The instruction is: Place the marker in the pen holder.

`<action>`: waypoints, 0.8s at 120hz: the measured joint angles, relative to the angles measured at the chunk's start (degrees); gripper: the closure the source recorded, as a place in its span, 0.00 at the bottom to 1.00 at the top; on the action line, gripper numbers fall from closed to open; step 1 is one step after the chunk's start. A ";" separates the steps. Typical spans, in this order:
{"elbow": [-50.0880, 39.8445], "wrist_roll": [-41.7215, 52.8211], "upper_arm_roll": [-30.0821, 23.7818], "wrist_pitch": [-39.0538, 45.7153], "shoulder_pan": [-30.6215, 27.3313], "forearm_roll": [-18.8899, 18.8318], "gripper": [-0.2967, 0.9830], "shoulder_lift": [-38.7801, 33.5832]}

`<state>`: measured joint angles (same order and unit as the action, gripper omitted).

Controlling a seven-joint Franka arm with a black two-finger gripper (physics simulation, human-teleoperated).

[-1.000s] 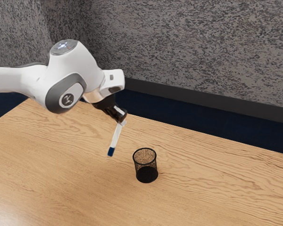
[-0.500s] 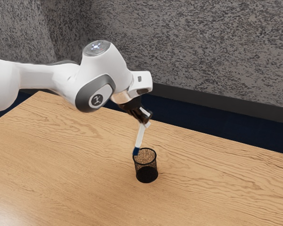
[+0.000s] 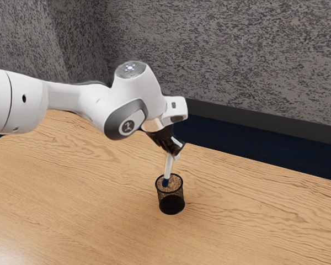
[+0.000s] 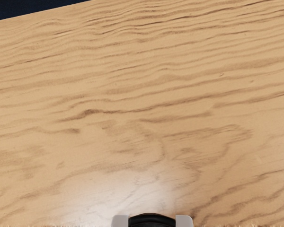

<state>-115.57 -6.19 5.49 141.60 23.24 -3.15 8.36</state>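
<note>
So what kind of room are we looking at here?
Perhaps an office or lounge, though I can't be sure: there's a wood-grain table, a mottled grey wall and a dark blue floor.

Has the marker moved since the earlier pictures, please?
Yes: the marker moved toward the exterior view's right, its blue end now at the mouth of the unmoved pen holder.

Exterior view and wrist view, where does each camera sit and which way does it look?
Exterior view: sits high at the arm's side, looking down across the table; the arm, tool, marker and pen holder show.
Wrist view: sits at the arm's tool end, looking down at the table; two pale pieces at the lower edge may be robot parts.
Both share the table and dark blue floor.
</note>
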 joint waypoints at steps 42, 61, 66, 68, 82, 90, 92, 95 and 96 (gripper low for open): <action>-0.73 0.56 -0.86 -0.20 -0.53 1.75 0.49 1.76; 1.45 2.00 -0.81 -5.09 -2.70 2.11 0.36 -3.18; 4.59 3.30 -0.71 -9.83 -4.09 2.51 0.33 -4.64; 5.95 3.88 -0.65 -11.86 -4.74 2.71 0.33 -5.04; 13.73 8.93 -0.36 -25.74 -9.90 3.55 0.29 -9.30; 16.24 12.40 0.53 -32.00 -12.27 3.77 0.27 -10.11; 16.59 13.25 0.74 -33.28 -12.84 3.81 0.27 -10.21; 17.01 14.47 0.97 -35.01 -13.73 3.85 0.26 -10.33; 17.11 14.87 1.02 -35.54 -14.02 3.86 0.26 -10.35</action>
<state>-98.46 8.68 6.51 106.06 9.22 0.71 -2.00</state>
